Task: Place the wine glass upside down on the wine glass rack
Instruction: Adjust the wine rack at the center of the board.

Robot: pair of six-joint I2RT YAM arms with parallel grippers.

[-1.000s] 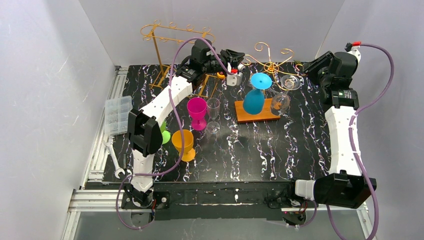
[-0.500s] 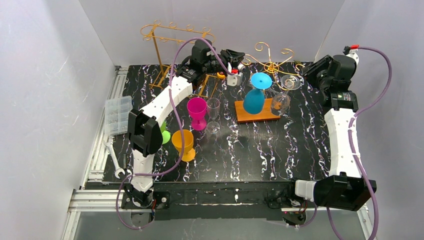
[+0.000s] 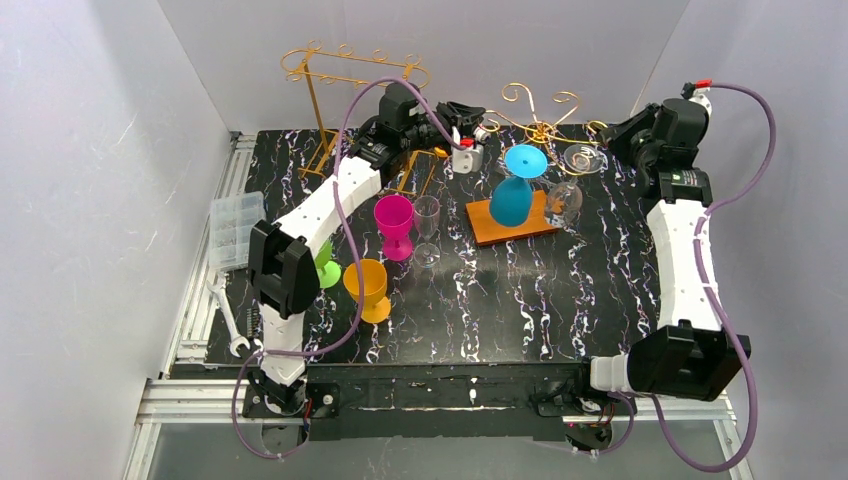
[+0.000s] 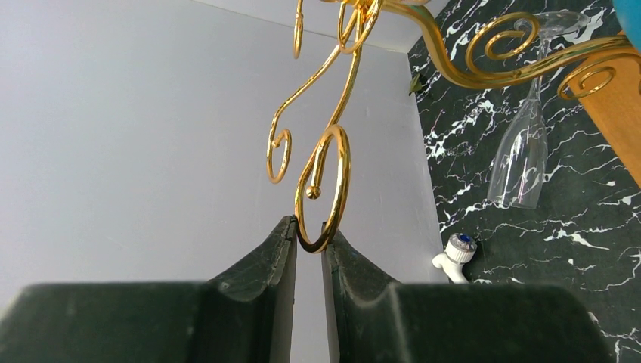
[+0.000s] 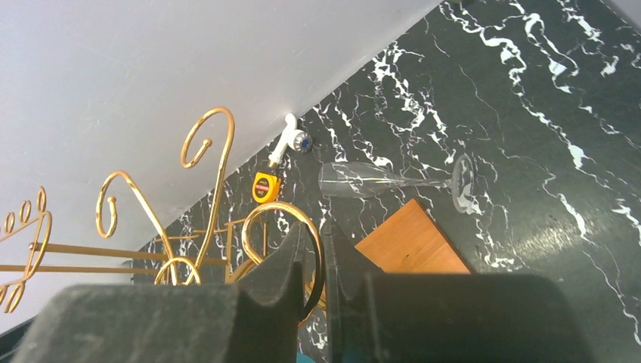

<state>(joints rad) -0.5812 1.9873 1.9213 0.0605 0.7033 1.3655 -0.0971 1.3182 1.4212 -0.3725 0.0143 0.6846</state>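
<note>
Closing just now, right gripper (image 5: 317,243) pinches a curl of the wine glass rack (image 3: 541,129); left gripper (image 4: 308,231) stays clamped on another. Rack has shifted; wine glass (image 3: 563,203) hangs inverted, task still under way.

Six wine glasses: two clear glasses (image 3: 427,225) (image 3: 563,203), one blue glass (image 3: 510,200), one magenta glass (image 3: 394,220), one orange glass (image 3: 365,280), one green glass (image 3: 327,272). Two gold racks (image 3: 350,65) (image 3: 543,130), one wrench (image 3: 228,318).

The rack (image 4: 345,170) is glossy gold metal wire on a matt wooden base (image 5: 409,243); glass (image 4: 520,159) clear, smooth; surface (image 5: 529,98) glossy black marbled.
</note>
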